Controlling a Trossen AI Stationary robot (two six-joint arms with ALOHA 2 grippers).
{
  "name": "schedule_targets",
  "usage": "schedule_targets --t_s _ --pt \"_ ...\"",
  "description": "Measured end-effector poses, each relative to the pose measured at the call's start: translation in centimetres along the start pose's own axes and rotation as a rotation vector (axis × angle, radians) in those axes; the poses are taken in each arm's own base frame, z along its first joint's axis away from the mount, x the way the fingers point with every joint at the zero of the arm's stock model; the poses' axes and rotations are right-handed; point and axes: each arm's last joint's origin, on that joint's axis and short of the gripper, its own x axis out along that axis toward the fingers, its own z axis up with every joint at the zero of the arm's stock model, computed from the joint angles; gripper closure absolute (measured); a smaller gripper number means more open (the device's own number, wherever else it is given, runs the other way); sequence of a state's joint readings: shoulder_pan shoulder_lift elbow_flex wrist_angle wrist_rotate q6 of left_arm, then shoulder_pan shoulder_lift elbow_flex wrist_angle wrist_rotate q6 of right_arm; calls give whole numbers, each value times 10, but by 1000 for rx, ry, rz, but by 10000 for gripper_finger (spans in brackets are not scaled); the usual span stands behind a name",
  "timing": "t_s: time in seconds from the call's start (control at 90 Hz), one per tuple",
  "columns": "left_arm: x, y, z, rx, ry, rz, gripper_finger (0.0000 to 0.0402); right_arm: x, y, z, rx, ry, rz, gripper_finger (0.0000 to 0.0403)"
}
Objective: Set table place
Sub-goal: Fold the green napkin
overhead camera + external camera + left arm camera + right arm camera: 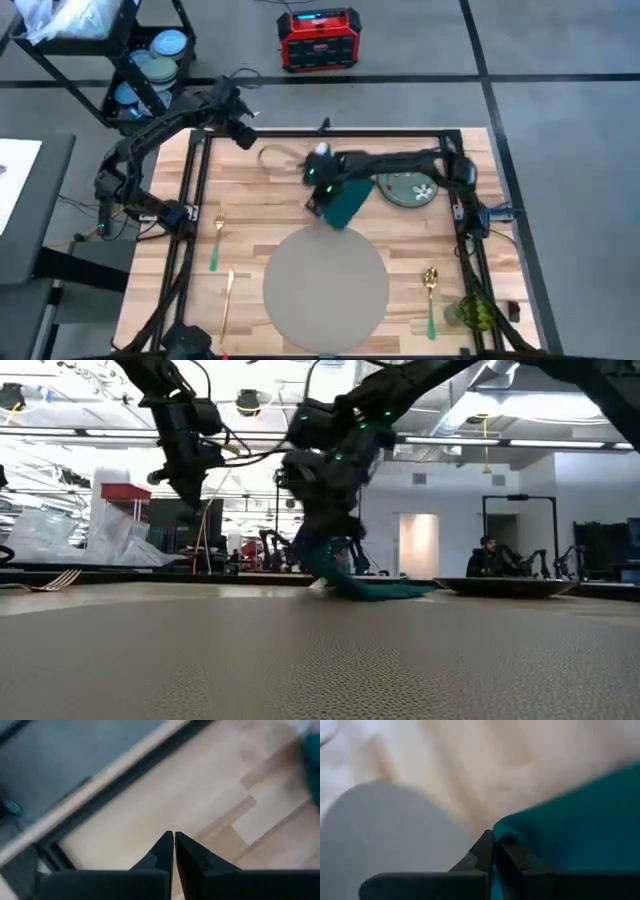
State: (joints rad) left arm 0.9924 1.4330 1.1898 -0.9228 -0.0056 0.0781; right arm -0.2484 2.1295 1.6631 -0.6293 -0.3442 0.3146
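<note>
We see the large rectangular table with a light butcher-block top carrying the large flat round grey placemat, which lies at the near middle of the top. The right gripper reaches across from the right side to just past the far edge of that mat, and its jaws pinch an edge of the dark green cloth napkin; in the right wrist view the green cloth sits caught between the closed dark fingers, with the grey mat off to one side. In the low view the napkin droops from the gripper, its lower end touching the table. The grey-green flowered plate rests just beside the napkin, toward the right arm. The left gripper hangs over the table's far left edge, its jaws pressed together on nothing. A green-handled fork and a gold knife lie left of the mat, a gold spoon with a green handle right of it
</note>
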Motion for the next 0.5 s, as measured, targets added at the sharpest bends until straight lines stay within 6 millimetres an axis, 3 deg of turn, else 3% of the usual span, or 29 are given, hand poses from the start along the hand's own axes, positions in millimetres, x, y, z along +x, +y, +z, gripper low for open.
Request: schedule_targets --t_s 0.167,0.5 --pt "14 -2 -13 -42 62 -34 402 -7 -25 10 29 15 83 370" --pt "18 -14 -12 -53 42 -88 402 -7 -14 8 -29 8 84 214"
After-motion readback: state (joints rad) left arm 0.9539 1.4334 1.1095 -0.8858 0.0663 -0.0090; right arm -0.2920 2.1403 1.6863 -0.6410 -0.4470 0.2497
